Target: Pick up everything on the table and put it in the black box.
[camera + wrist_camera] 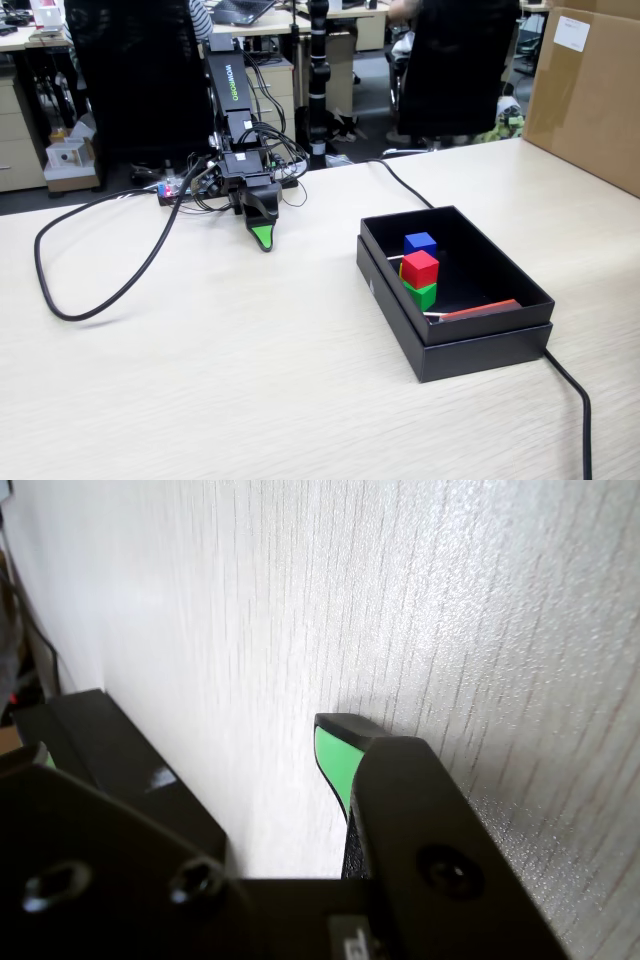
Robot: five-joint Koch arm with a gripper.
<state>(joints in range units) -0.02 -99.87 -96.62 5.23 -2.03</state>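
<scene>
I read "WOWROBO" on the arm (224,85). Three cubes visible in the black box (497,335): blue (420,243), red (420,268), green (424,294). I cannot tell the claw's (262,238) state.

The arm (232,110) is built of boxy black segments, the upper one carrying the small printed marking "WOWROBO", with thin black wires looping around its lower joints. It ends in the gripper (262,238), a black tapering shape with a bright green pad at its tip. In the wrist view the gripper (338,742) shows a matte black finger faced with that green pad (333,755), at least 3 dark recessed screws set in the black plastic body, and a strip of white lettering cut off at the bottom edge.
</scene>
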